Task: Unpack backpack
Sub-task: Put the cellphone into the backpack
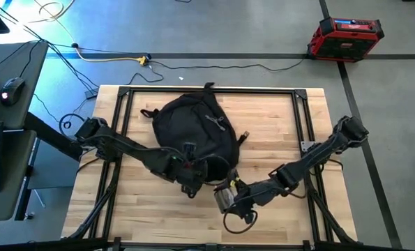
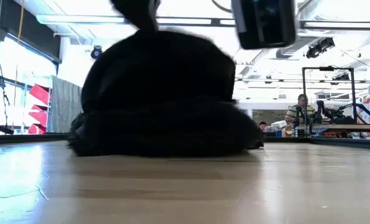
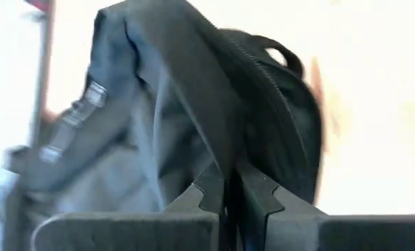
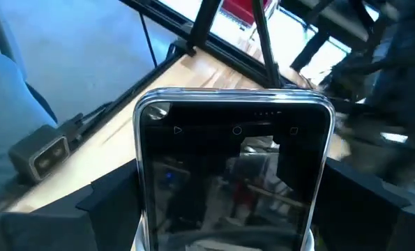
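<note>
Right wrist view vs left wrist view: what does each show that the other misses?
Only the right wrist view: a phone with a dark screen, held between the right hand's fingers, and the table's edge with black frame bars beyond.

Only the left wrist view: the left hand shut on a fold of the backpack's black fabric beside its zipper, with grey lining and a strap showing.

Both: wooden tabletop in the background. The backpack may be the dark blur at the right wrist view's edge; I cannot tell.
</note>
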Controlling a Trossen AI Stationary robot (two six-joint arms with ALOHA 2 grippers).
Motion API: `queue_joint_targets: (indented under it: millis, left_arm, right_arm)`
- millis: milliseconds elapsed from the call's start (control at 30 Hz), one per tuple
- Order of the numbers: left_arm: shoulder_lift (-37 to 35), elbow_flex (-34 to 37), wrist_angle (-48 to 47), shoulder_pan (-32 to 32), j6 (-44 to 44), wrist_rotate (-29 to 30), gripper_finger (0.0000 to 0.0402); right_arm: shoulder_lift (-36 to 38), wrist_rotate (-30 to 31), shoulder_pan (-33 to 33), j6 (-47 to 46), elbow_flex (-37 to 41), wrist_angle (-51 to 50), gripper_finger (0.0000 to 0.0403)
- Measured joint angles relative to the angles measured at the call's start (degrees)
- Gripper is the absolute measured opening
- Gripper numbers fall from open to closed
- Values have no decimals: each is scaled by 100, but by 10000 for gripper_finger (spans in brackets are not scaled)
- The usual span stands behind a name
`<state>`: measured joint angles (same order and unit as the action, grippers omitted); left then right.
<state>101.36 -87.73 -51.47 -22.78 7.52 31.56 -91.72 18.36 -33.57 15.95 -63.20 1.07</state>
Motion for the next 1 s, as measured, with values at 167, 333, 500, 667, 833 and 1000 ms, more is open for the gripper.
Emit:
queue_joint_targets:
  millis: [167, 333, 500, 667, 833, 1000]
  left_arm:
    - [-7, -576, -134, -110, -266, 585, 1]
    - [-6, -836, -171, -246, -490, 591, 0]
    - [-7, -904, -213, -339, -517, 629, 0]
    - [-7, -904, -305, -386, -477, 776, 0]
    - [-7, -906, -325, -390, -479, 800, 0]
    - [-7, -906, -413, -388, -429, 822, 0]
  right_arm:
    - [-392, 15, 156, 702, 0, 300, 334]
    - [-632, 57, 595, 1123, 0, 315, 334]
    - [-660, -132, 1157, 1530, 0, 69, 334]
    - [-733, -480, 1698, 1547, 0, -267, 334]
    - [-980, -444, 2006, 1775, 0, -317, 334]
    - [-1115, 106, 2250, 1746, 0, -468, 366]
